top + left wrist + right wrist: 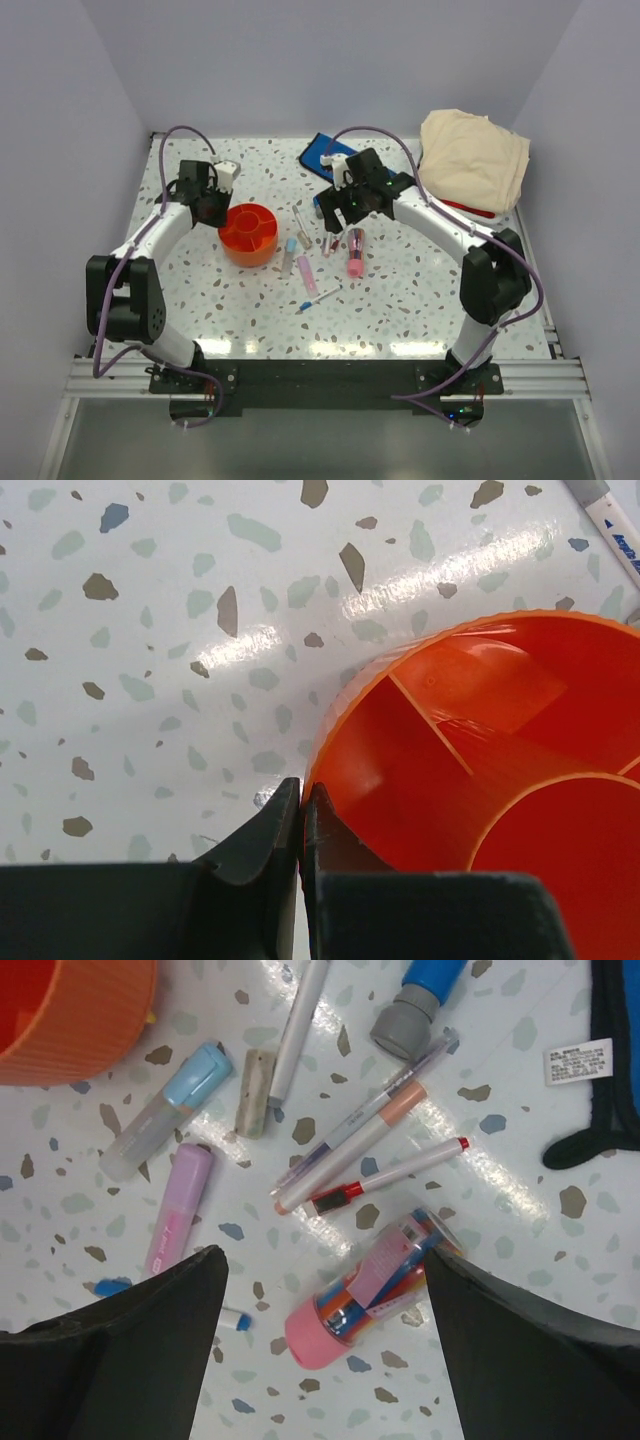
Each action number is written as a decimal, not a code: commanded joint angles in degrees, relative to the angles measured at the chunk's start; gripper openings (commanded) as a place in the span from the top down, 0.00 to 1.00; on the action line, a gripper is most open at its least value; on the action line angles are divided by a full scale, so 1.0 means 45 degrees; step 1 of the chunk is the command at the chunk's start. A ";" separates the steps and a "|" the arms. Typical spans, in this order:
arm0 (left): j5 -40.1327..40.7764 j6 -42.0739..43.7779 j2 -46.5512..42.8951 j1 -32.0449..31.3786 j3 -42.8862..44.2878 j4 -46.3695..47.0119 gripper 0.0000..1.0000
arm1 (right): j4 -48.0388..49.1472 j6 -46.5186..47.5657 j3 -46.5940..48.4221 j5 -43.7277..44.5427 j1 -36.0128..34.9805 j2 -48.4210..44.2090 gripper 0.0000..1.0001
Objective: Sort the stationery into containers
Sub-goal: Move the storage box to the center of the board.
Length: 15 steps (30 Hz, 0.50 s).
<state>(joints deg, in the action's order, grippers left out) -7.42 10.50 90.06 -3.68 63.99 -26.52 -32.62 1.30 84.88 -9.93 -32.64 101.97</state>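
Observation:
The round orange tub (250,233) stands left of centre, its inner compartments (480,750) bare. My left gripper (300,792) is shut on the tub's left wall, one finger outside and one inside. The stationery lies loose to the tub's right: a blue-capped marker (165,1110), a lilac marker (178,1210), thin pens (350,1140) and a thick pink tube (365,1295). My right gripper (322,1258) hangs open over the pink tube, a fingertip on either side of it and above it. The blue pouch (328,152) lies at the back.
A white basket with something red and beige cloth (470,160) fills the back right corner. A blue-tipped pen (318,298) lies apart towards the front. White walls close in the table on three sides.

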 commanded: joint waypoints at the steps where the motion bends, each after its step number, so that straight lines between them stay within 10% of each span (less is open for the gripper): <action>1: -0.0694 -0.1160 -0.0931 0.0076 -0.0702 0.1986 1.00 | 0.1095 -0.0953 -0.0599 0.0700 -0.0771 -0.0863 0.19; 15: -0.0459 -0.2236 -0.2588 0.0193 -0.1721 0.2810 0.53 | 0.1370 -0.4976 -0.0583 0.4064 -0.3586 0.0853 0.14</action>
<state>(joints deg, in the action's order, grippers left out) -7.53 2.07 84.64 -3.49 55.09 -17.74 -27.14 -13.91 79.29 3.09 -49.58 103.00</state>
